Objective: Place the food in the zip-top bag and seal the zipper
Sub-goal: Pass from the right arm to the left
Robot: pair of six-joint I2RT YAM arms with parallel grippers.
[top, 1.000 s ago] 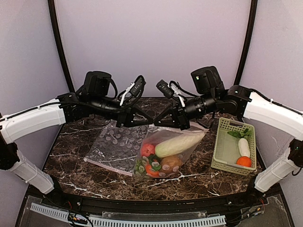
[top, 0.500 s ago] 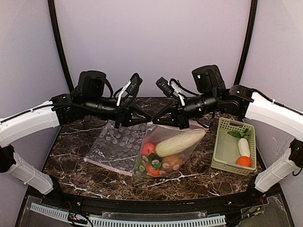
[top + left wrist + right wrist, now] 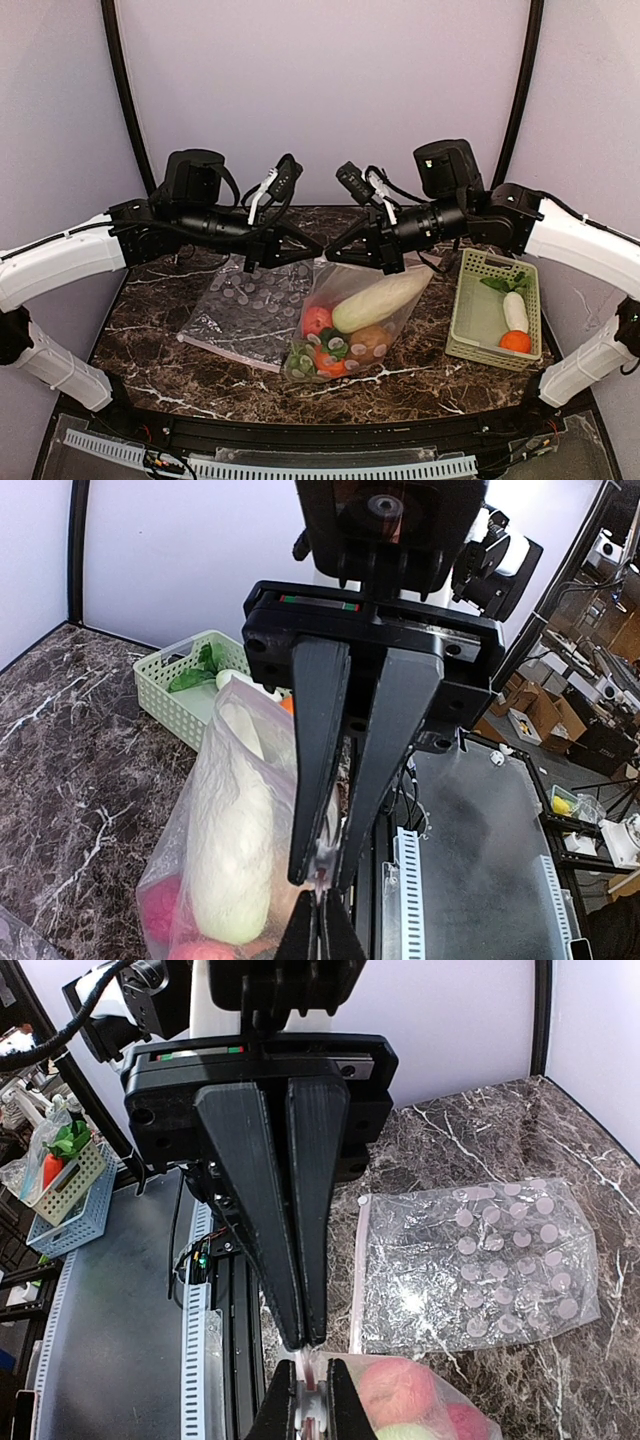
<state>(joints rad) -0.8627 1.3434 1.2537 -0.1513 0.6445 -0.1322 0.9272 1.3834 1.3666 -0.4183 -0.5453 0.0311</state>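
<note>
**Soft, loaded bag held by its mouth strip between two hands**

The dark marble bench (image 3: 160, 300) carries everything. Near its middle is the zip-top bag (image 3: 355, 320), clear with white dots. Its bottom rests on the bench and its mouth is lifted up toward the two hands. To its left a second bag (image 3: 245, 310) of the same look lies flat, and well apart on the right stands a pale green basket (image 3: 470, 345).

The left hand (image 3: 322, 870) and the right hand (image 3: 303, 1335) meet tip to tip above the bag. Each is closed completely, with only the thin film of the mouth edge pinched between its fingers.

Inside the bag lie a long white radish (image 3: 380, 298), a red apple (image 3: 316, 320), a brown potato (image 3: 368, 342) and some green and orange pieces low at the front. In the basket there are a smaller white radish (image 3: 515, 312), an orange fruit (image 3: 516, 341) and leafy greens (image 3: 505, 283), so I judge the filling is not complete.

The film is very thin, soft and probably slippery, and it has no stiffness of its own. The food makes the bottom rather heavy, so the wall sags and pulls on the grip. The pinkish zipper (image 3: 308, 1372) is the firmest part, and I think it is the best place to take hold, close to the ends of the strip.
</note>
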